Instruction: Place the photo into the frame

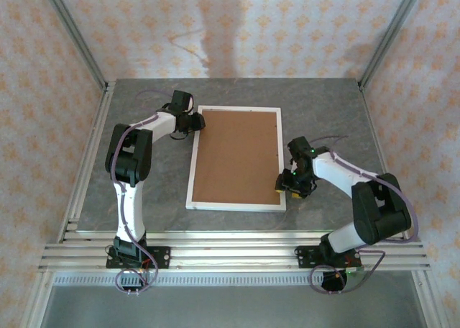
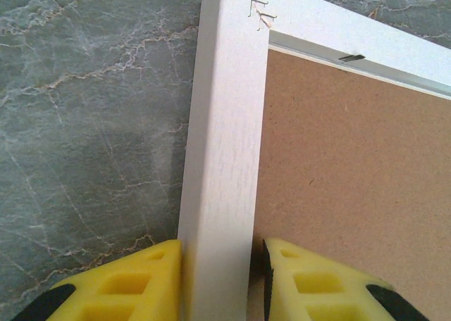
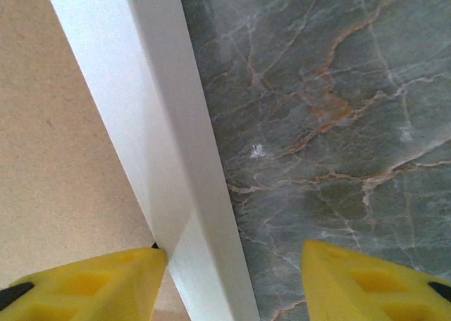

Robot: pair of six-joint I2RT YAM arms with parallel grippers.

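White rectangular picture frame, thin-railed, is seen lying flat on the grey marbled table, filled by a plain brown backing board. Its left rail is clamped near the far corner by the yellow-fingered left gripper, while its right rail is straddled by the right gripper, whose jaws are held apart, the outer one clear of the rail.

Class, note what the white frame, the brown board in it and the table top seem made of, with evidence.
Frame: probably wood painted matt white; faint grain shows. Board: likely fibreboard; plain brown, finely speckled, dull. Table top: grey-green marble look, pale veins; possibly printed.
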